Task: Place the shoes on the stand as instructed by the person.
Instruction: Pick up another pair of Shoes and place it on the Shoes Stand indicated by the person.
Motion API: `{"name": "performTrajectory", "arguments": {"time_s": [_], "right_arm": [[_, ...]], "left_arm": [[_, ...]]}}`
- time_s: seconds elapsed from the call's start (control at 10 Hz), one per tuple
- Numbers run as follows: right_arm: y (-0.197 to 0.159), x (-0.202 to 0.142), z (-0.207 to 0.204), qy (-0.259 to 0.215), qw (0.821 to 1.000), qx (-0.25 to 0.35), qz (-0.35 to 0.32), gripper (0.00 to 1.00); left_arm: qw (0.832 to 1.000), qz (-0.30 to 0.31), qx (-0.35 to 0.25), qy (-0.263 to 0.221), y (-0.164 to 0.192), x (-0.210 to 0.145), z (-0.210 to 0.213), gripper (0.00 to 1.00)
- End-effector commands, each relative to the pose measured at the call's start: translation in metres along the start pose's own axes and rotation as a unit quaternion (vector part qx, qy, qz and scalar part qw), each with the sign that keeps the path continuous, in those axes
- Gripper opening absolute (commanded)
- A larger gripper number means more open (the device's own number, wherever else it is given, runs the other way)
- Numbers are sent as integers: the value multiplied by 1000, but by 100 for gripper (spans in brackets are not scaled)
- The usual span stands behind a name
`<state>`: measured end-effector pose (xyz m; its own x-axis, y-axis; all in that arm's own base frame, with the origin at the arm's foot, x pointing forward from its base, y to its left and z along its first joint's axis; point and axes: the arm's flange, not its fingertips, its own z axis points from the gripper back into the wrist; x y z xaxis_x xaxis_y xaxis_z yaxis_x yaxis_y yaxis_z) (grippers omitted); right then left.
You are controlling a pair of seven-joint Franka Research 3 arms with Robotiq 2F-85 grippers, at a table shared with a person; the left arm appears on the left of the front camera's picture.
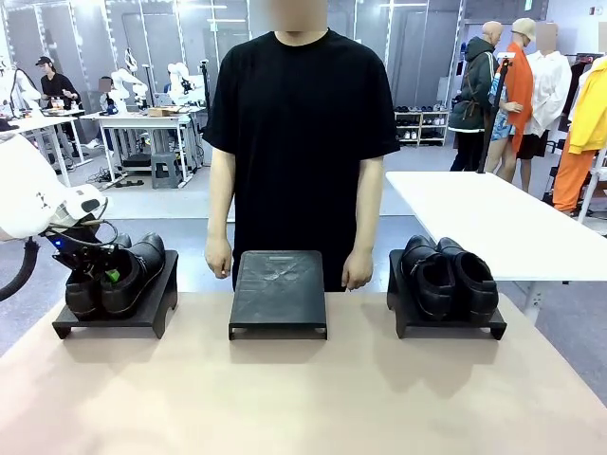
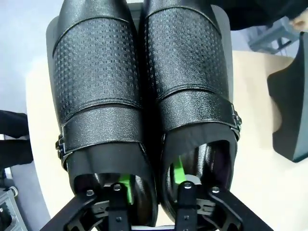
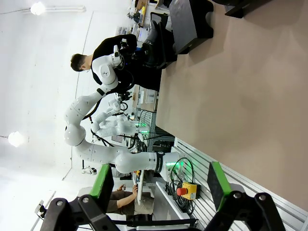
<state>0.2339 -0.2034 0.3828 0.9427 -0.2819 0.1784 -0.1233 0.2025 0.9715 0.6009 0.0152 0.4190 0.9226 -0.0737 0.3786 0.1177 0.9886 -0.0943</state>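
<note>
A pair of glossy black buckle-strap shoes point(image 1: 142, 261) sits on the left stand point(image 1: 156, 308). My left gripper point(image 1: 100, 275) reaches into it from behind. In the left wrist view the gripper point(image 2: 151, 185) has one finger in each shoe point(image 2: 96, 82), with the green pads against the two touching inner walls, shut on them. The second pair of shoes point(image 1: 450, 275) rests on the right stand point(image 1: 408, 322). Between them the middle stand point(image 1: 278, 289) is bare. The person point(image 1: 299, 123) stands behind it, both hands hanging at the table's far edge. My right gripper point(image 3: 159, 192) is open and holds nothing.
The tan table point(image 1: 303, 398) has free room in front of the three stands. A white table point(image 1: 493, 218) stands behind at the right. The right wrist view looks along the tabletop point(image 3: 231, 96) toward the left arm point(image 3: 103, 72) and the middle stand point(image 3: 187, 24).
</note>
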Motion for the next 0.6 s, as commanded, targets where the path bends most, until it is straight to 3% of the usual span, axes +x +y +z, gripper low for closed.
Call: {"name": "performTrajectory", "arguments": {"time_s": [0.0, 0.1, 0.2, 0.3, 0.5], "right_arm": [[1, 0, 1, 1, 1000, 2, 11, 100], [1, 0, 1, 1, 1000, 2, 11, 100], [1, 0, 1, 1, 1000, 2, 11, 100], [1, 0, 1, 1, 1000, 2, 11, 100], [1, 0, 1, 1, 1000, 2, 11, 100]], "left_arm": [[1000, 5, 18, -7, -3, -2, 10, 58], [1000, 8, 15, -10, -5, -3, 16, 100], [1000, 8, 15, -11, -9, -4, 22, 79], [1000, 6, 15, -11, -12, -6, 26, 100], [1000, 9, 19, -15, -15, -6, 31, 100]]}}
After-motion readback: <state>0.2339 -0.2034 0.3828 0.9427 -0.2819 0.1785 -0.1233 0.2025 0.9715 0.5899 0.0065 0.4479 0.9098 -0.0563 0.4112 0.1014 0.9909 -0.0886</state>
